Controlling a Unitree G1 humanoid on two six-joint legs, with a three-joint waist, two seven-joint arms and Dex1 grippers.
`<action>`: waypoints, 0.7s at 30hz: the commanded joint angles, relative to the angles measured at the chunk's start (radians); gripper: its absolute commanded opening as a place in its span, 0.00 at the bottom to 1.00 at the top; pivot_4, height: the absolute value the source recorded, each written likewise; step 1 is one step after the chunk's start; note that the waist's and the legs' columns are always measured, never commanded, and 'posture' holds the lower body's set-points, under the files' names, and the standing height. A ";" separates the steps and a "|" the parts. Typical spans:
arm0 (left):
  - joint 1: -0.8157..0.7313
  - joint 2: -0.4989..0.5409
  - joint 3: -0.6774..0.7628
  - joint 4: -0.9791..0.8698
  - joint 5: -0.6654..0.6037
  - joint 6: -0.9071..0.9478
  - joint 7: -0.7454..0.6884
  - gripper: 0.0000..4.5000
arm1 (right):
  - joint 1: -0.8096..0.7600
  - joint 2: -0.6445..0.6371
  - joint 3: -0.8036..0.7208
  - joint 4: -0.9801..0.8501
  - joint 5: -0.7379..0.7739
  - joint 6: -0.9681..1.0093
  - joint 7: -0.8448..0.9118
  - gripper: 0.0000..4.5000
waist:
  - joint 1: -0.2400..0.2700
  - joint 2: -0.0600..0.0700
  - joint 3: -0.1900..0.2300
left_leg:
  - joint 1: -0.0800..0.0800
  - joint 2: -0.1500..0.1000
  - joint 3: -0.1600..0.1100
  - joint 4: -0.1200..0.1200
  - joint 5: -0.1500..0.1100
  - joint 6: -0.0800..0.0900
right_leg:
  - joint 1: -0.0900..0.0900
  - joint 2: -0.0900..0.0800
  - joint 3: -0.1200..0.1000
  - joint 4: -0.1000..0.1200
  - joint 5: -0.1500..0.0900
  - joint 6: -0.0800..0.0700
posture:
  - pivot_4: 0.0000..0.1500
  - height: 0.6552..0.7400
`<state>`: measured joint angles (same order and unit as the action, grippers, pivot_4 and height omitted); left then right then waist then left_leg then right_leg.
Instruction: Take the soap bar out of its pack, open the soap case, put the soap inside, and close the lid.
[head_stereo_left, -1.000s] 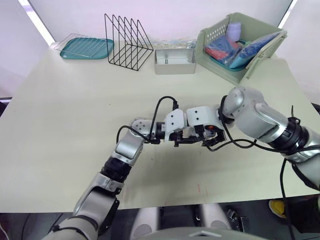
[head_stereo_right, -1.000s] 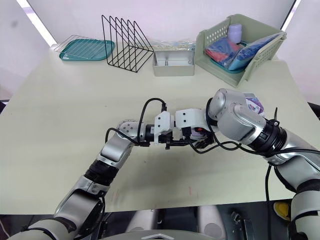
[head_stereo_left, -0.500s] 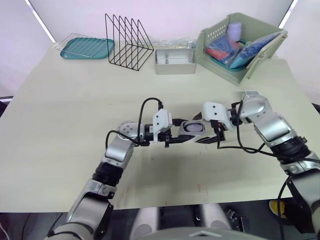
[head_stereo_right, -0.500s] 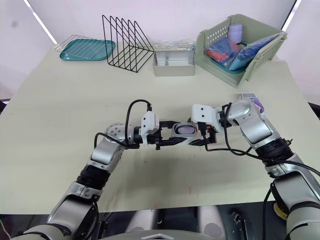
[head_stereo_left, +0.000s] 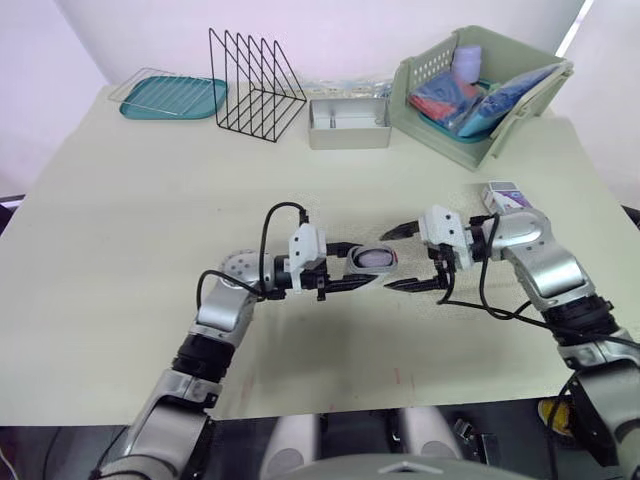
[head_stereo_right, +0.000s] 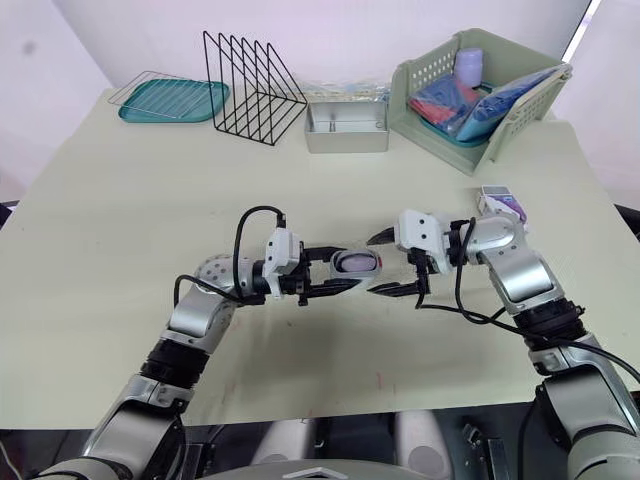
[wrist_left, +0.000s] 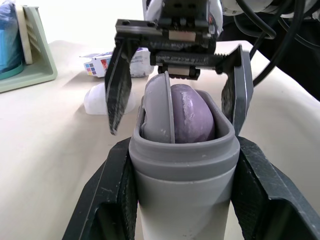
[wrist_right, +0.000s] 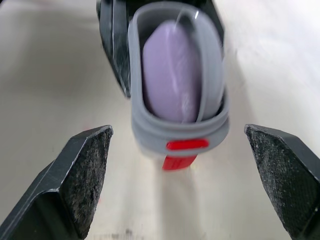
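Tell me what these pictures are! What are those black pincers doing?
It's a robot with two arms at a pale table. Two pictures come from its head, two from cameras on its wrists. Its left tool grips a grey oval plastic soap case with a purple soap bar inside. Its right tool hangs open, facing it. Also on the table: a white-and-purple cardboard soap pack, a teal tray, a black wire rack, a metal tin and a green plastic basket.

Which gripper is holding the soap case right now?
The left gripper: it clamps the sides of the soap case, with the purple soap showing inside. The right gripper is open, spread wide and clear of the case.
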<state>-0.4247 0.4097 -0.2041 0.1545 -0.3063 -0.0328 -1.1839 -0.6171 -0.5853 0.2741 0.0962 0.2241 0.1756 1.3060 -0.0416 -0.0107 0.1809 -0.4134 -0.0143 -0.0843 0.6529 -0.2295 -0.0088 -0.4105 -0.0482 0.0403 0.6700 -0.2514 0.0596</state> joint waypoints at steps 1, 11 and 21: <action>0.031 0.036 0.014 0.019 0.018 0.004 -0.006 0.43 | 0.009 -0.005 -0.047 -0.035 0.049 0.008 0.010 0.99 | 0.000 0.000 0.000 | 0.000 0.000 0.000 0.000 0.000 0.000 | 0.000 0.000 0.000 0.000 0.000 0.000 | 1.00 1.00; 0.059 0.042 0.034 -0.038 -0.020 0.019 0.018 0.43 | 0.150 -0.030 -0.214 -0.093 0.150 -0.005 -0.059 0.99 | 0.001 0.000 0.000 | 0.001 0.000 0.000 0.000 0.000 0.000 | 0.000 0.000 0.001 0.001 0.000 0.000 | 1.00 1.00; 0.085 0.054 0.052 -0.115 -0.048 0.062 0.038 0.43 | 0.546 -0.131 -0.561 -0.167 0.244 -0.064 -0.132 0.99 | 0.008 0.000 0.000 | 0.001 0.000 0.002 0.000 0.000 0.000 | 0.001 0.000 0.002 0.002 0.000 0.000 | 1.00 1.00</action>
<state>-0.3495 0.4544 -0.1641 0.0680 -0.3495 0.0181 -1.1484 -0.0917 -0.7010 -0.2226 -0.0362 0.4431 0.1419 1.1789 -0.0338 -0.0106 0.1808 -0.4120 -0.0146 -0.0826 0.6529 -0.2296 -0.0086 -0.4096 -0.0482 0.0422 0.6719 -0.2516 0.0596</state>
